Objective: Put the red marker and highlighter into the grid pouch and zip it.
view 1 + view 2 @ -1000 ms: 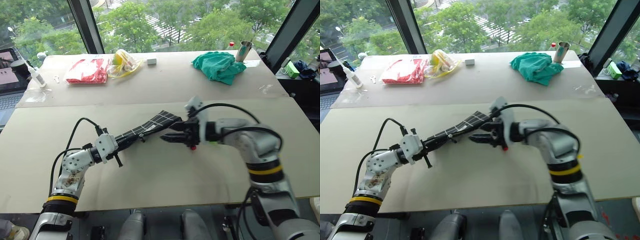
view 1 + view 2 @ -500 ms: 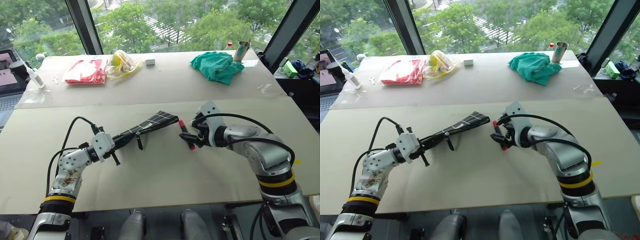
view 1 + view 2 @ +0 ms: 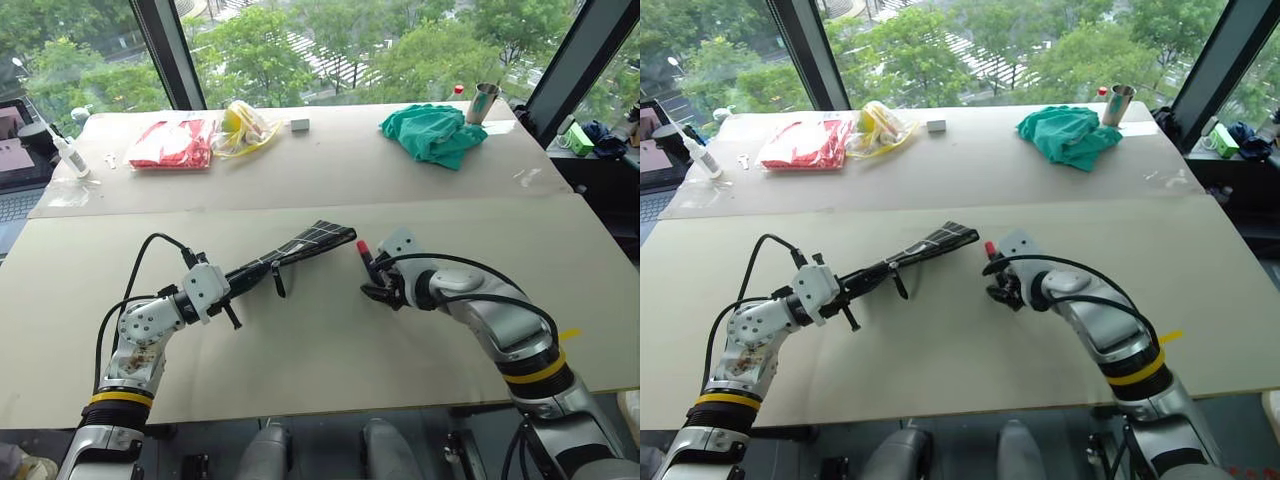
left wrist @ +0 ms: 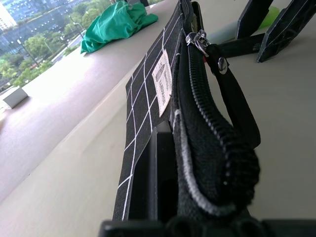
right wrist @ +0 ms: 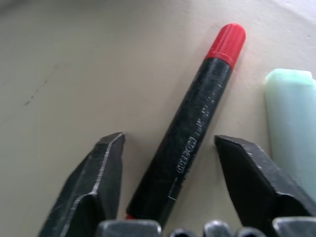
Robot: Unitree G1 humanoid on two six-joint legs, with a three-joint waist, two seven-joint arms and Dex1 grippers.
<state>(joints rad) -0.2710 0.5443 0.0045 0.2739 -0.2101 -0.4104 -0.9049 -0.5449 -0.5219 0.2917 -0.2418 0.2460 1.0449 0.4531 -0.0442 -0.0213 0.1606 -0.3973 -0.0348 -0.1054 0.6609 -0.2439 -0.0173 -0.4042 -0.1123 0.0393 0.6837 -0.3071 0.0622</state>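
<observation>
The left gripper (image 3: 232, 285) is clamped on the grid pouch (image 3: 300, 248), held just above the table (image 3: 300, 350). Right of the pouch's far end, the right gripper (image 5: 170, 163) straddles the red marker (image 5: 197, 118) with fingers apart; the highlighter (image 5: 291, 118) lies just beside the marker.

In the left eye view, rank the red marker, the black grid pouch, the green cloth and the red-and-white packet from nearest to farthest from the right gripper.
1. Red marker, lying between the open fingers of the right gripper.
2. Black grid pouch, to its left, held by the left gripper.
3. Green cloth, on the far table.
4. Red-and-white packet, far left.
</observation>
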